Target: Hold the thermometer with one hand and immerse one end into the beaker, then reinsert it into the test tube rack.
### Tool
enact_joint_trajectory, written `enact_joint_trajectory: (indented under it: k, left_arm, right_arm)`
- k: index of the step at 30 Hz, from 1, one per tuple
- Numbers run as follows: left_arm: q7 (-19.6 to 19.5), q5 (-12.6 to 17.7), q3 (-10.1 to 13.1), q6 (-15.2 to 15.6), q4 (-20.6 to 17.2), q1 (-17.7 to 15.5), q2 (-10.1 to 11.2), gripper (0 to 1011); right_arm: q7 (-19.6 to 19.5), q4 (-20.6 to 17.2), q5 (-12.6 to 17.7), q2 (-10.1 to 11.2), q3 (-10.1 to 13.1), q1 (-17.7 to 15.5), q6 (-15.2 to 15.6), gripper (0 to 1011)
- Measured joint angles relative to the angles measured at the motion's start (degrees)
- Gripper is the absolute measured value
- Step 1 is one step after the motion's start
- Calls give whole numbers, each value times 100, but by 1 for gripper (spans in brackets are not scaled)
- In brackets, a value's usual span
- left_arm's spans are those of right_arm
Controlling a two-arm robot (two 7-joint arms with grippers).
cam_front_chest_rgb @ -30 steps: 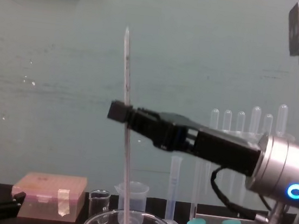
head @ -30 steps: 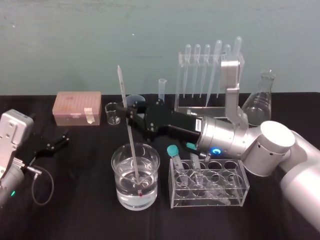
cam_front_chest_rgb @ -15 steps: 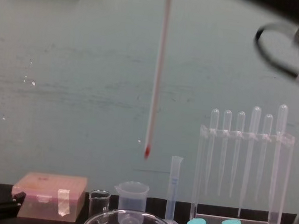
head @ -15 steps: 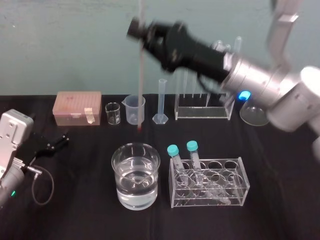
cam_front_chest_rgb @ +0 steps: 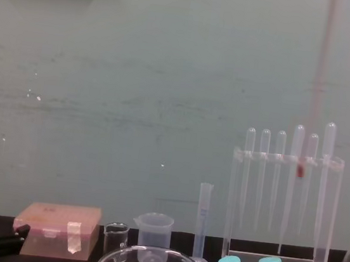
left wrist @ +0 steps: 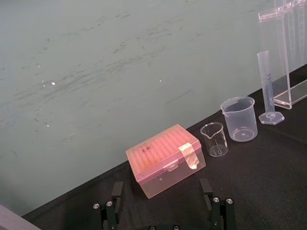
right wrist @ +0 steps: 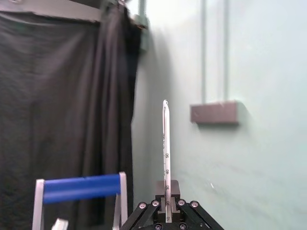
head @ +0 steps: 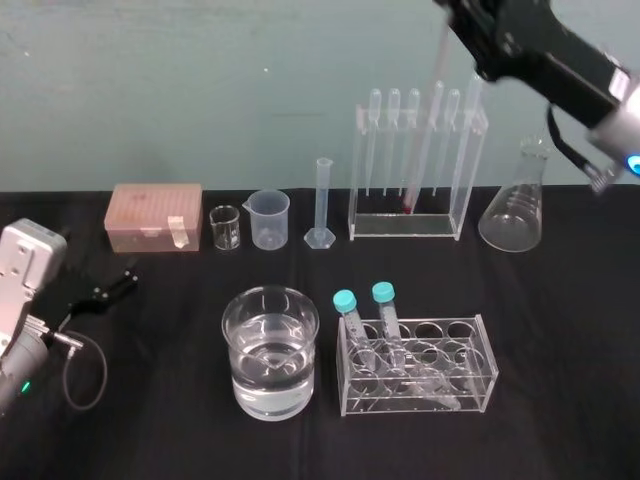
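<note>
Right fingers clamped on thermometer, rod upright. Right gripper at upper right, head view. Red tip level with top bar of test tube rack; whether through hole, cannot tell. Beaker on tabletop, lower centre. Left gripper lower left, fingers spread, empty.

My right gripper runs off the head view's top edge; the thermometer is a blur in chest view, its top cut off
</note>
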Motion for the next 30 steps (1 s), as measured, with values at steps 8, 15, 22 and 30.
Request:
enact_joint_trajectory:
  k: [8,15,22,30]
  left_arm:
    - [0,0,0,0,0,0,0,1008]
    - [0,0,0,0,0,0,0,1008]
    - [0,0,0,0,0,0,0,1008]
    - [0,0,0,0,0,0,0,1008]
  right_arm:
    - [-306,-395,274,395,287,-1124,158,56]
    - [-269,-306,103,473,235,-1403,93,56]
    - [-168,-84,-389,397,184,-1411,-201,56]
    - [-67,134,-561,221,119,-1390,-248,56]
